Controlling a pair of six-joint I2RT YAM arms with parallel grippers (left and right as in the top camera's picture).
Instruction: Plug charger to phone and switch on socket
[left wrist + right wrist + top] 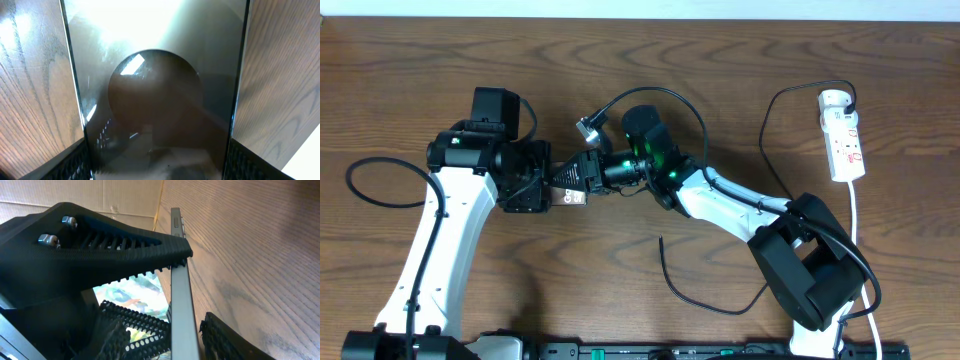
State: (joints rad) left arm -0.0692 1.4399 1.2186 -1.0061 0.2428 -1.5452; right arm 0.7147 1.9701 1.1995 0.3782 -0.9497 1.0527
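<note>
1. Dark glassy phone [155, 90] is held between the two grippers and seems raised off the wood table [620, 40]. Its circle graphic is in the middle of the left wrist view.
2. Left gripper [157, 162] is closed across the phone's width, with a finger [70, 165] on each long edge. It is probably steadying the phone so one end faces the other arm.
3. Right gripper [194, 289] straddles the phone's opposite end, seen edge-on. The toothed upper finger [125, 250] touches the phone and the lower one sits just beside it. Can't tell if it is firmly clamped. It carries no cable.
4. Charger [712, 309] cable lies loose on the table, running under the right arm. Its tip is free and ungrasped.
5. Socket [844, 140] is well away from both grippers, out past the right arm's elbow. The switch is too small to read.
6. Judgement: the phone is being positioned; plugging in and switching on both remain.
</note>
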